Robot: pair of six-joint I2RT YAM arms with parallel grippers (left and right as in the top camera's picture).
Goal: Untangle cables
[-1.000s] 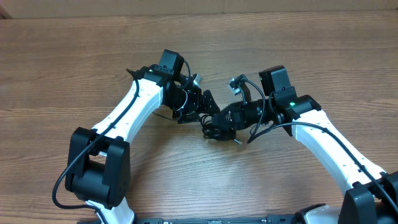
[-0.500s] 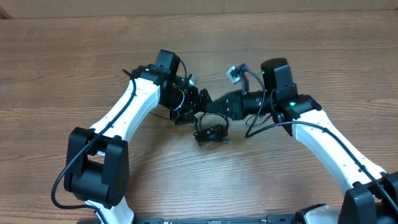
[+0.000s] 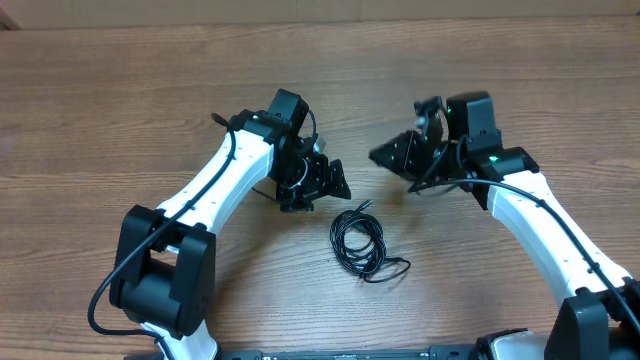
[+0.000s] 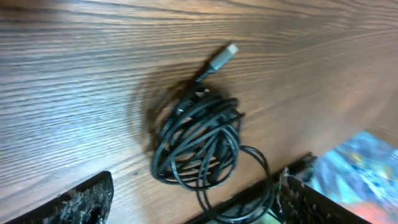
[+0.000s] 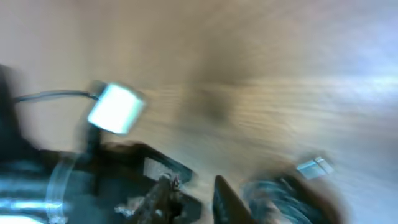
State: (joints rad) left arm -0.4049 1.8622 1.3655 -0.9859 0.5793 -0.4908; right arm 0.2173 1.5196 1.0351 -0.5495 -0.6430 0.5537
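The left gripper [image 3: 322,185] stands wide open and empty. Its fingertips [image 4: 81,199] show at the lower corners of its wrist view, and just ahead of them the cables [image 4: 199,143] lie in one loose black coil on the wooden table [image 3: 100,100], a silver-tipped plug [image 4: 224,56] poking out of the coil's far side. The right gripper [image 3: 388,155] points toward the left one across a gap, its wrist view too blurred to tell whether the jaws are apart. Seen from above, the coil lies near both grippers and touches neither, with only bare wood between.
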